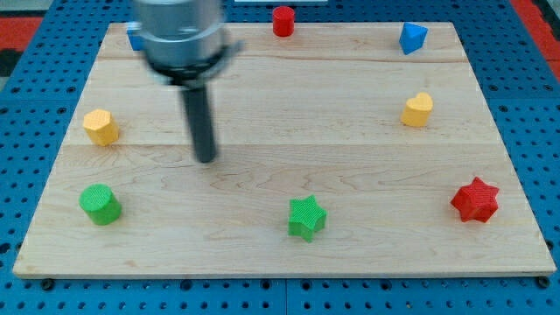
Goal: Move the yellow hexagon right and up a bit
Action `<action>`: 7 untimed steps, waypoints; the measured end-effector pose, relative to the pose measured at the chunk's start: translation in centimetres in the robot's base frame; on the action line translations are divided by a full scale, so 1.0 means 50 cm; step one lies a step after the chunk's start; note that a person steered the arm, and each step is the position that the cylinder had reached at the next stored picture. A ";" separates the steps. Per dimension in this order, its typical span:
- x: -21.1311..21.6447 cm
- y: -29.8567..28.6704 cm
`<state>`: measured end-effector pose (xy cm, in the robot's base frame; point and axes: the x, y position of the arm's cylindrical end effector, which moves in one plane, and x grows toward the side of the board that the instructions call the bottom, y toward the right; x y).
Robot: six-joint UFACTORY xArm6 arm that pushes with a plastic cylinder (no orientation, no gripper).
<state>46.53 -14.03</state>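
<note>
The yellow hexagon [101,127] sits near the board's left edge, at mid height. My tip [206,159] is moving fast over the board to the right of it and slightly lower, well apart from it. A second yellow block, heart-shaped [417,109], sits at the view's right. The tip touches no block.
A green cylinder [100,204] is at lower left, a green star [306,217] at bottom centre, a red star [475,199] at lower right. A red cylinder [283,20] and a blue block [412,38] sit along the top edge. Another blue block [135,37] is partly hidden behind the arm.
</note>
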 end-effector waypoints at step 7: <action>-0.062 0.014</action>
<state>43.42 -13.33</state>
